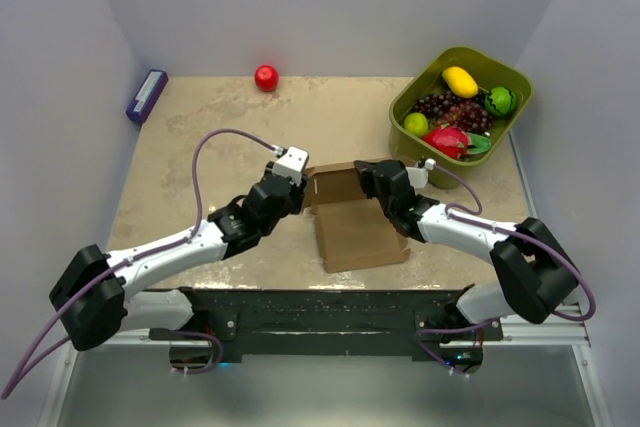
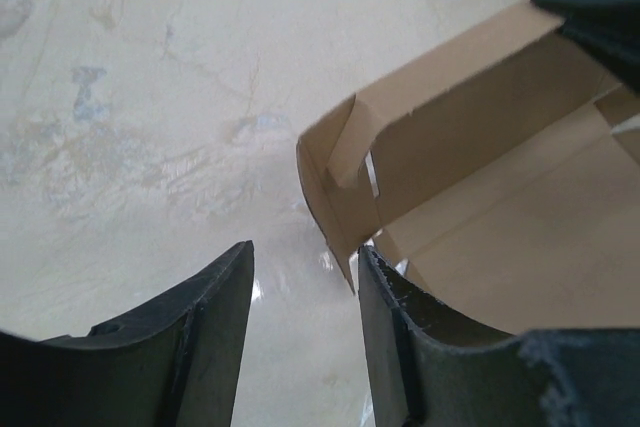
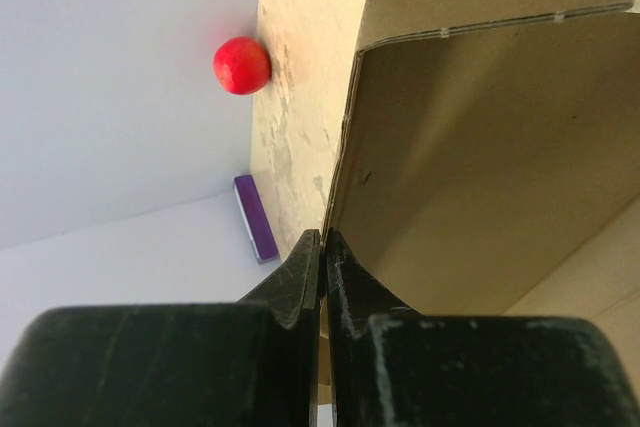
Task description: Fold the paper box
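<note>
The plain brown thin cardboard box blank (image 1: 355, 232) is seen centrally placed, its far wall (image 2: 470, 117) pinched upright at the right by the closed right gripper (image 3: 322, 247), while the half-open, empty left gripper (image 2: 305, 259) is best closed squarely on the left end flap (image 2: 335, 187), avoiding creasing

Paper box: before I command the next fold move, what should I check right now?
1. Right gripper shut on the paper box's back wall: ok.
2. Left gripper holding the corner flap: not ok; jaws open, flap edge loose between them.
3. Back wall standing up from the table: ok.
4. Corner tab locked in place: cannot tell.
5. Red ball well away from the box: ok.
</note>
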### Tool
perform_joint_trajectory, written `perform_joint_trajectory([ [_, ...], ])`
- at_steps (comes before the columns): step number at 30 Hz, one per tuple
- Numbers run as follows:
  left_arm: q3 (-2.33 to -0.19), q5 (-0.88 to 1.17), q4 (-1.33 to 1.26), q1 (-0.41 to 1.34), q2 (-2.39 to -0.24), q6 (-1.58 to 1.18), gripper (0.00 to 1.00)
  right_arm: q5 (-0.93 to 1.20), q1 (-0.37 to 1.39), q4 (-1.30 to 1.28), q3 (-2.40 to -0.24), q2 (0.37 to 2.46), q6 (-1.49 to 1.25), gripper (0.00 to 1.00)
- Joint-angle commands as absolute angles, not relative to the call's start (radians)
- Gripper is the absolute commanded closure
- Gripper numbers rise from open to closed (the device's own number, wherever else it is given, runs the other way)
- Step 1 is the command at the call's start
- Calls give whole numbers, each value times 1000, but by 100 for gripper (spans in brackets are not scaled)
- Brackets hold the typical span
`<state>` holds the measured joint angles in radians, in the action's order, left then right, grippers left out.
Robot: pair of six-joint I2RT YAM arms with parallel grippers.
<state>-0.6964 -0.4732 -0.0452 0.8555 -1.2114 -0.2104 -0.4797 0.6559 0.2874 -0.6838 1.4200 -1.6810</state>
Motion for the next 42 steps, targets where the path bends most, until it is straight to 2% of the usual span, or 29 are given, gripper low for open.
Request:
perform_joint_trajectory([
  [1,-807,-515,-144,833,-1258,-155,51,-535,658,281,-673,1410,-1649,100],
  [11,-936,-592,-143,824,-1466,-29,53,-517,658,307,-666,1413,-1637,100],
  [23,-930,-569,-205,822,-1537,49,54,-503,658,331,-664,1410,-1628,100],
  [42,-822,-328,-520,822,-1585,284,57,-474,658,354,-666,1413,-1608,100],
])
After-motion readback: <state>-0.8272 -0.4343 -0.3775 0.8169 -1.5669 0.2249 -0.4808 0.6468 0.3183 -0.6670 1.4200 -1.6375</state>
